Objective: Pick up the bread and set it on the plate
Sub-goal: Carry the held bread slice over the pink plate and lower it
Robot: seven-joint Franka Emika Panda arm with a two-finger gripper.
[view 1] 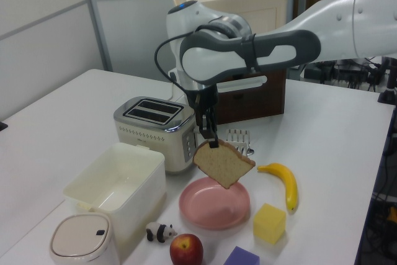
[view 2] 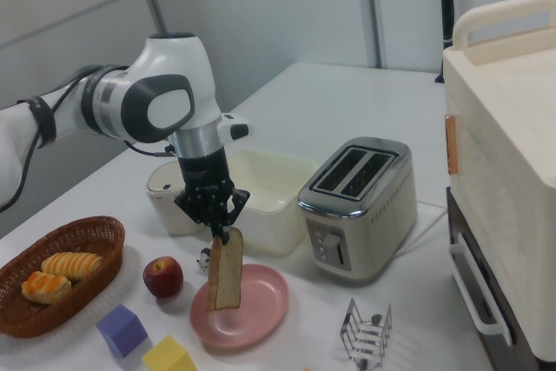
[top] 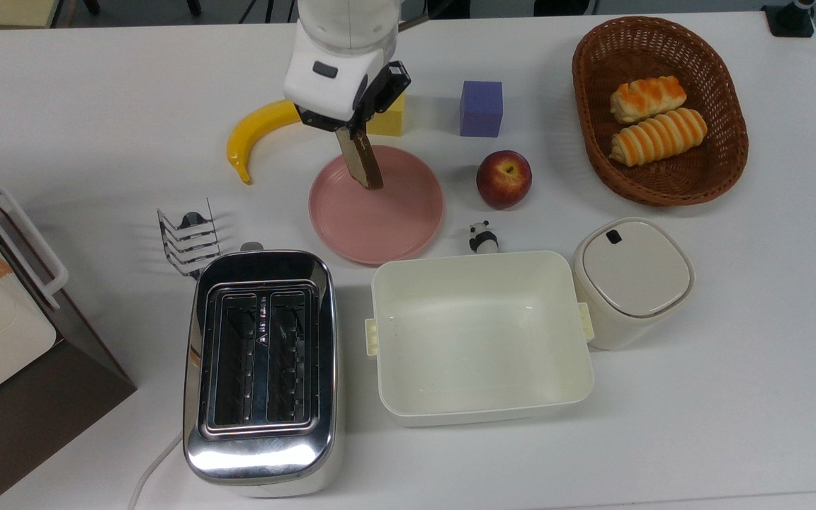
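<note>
Bread (view 1: 223, 163) hangs edge-down from the gripper (view 1: 213, 143), whose two fingers pinch the slice at its upper crust corner. The slice is in the air and touches nothing below it. In the top view it reads as a thin brown strip (top: 360, 157) running from the gripper (top: 346, 130) toward the middle of the pink plate (top: 408, 219), so its flat faces stand nearly vertical and its long axis slopes down and away from the fingers. In the right view the slice (view 2: 227, 272) hangs almost straight beneath the gripper (view 2: 217, 231), with its lower edge over the near part of the plate (view 2: 261, 306), still well above the surface, as far as I can judge.

That is the relation the coming move turns on: the plate lies directly under the slice, not off to a side, while the slice stands on edge and the plate wants it flat. I judge the carry to be nearly done, with lowering and laying over left. If released upright, the slice could topple either way; the banana (top: 252, 133) and yellow block (top: 388, 122) sit just beyond the plate's rim on the top view's upper side, and the apple (top: 503, 178) on the top view's right.
</note>
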